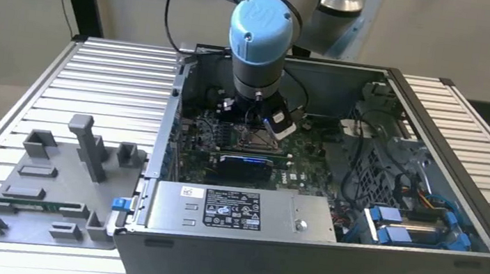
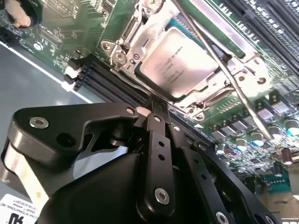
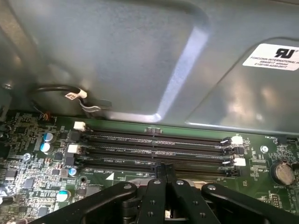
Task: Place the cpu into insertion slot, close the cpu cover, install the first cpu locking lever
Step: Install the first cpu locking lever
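Chip [image 2: 176, 67] in the socket now, silvery and square with fine print on its top, lying flat inside the insertion slot [image 2: 140, 32] on the green board [image 2: 56, 28]. The cpu cover [image 2: 216, 83], a thin shiny metal frame, lies down around the chip's edges, and a slim metal lever [image 2: 219, 63] runs slantwise across the frame, its rod crossing one corner of the chip. Just beside the socket sit the long dark memory slots [image 3: 154, 144], with white clips at their ends.

In the exterior view the arm [image 1: 259, 37] drops straight down into the open computer case [image 1: 324, 259], its blue joint above the board and its wrist pointing at the socket area near the case's middle. The case stands on a ribbed metal counter [image 1: 102, 84], and a grey fixture tray [image 1: 52, 183] lies on the exterior view's left.

In the second wrist view the gripper [image 2: 153, 105] hangs right at the socket's edge, black fingers [image 2: 158, 154] pressed together, nothing between them.
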Robot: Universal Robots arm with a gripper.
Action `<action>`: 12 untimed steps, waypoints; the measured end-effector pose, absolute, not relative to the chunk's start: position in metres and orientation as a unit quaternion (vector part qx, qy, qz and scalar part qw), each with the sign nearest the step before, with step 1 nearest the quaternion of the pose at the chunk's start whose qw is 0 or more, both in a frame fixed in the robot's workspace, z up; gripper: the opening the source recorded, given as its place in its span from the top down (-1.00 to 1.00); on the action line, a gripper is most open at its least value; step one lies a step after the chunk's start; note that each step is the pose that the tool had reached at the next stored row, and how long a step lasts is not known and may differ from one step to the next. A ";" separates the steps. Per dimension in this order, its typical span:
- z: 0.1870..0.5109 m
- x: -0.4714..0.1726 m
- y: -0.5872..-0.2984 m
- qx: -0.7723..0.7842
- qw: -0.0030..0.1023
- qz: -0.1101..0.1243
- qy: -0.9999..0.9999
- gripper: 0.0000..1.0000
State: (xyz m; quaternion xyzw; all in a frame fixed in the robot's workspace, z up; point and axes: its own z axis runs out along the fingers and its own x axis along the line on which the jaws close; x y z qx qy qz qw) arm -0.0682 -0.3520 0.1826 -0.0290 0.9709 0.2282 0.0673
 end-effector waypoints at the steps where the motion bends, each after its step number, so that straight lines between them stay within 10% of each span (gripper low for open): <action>1: 0.182 -0.067 -0.351 -0.029 0.067 0.228 0.971 1.00; 12: 0.185 -0.070 -0.351 -0.029 0.067 0.230 0.970 1.00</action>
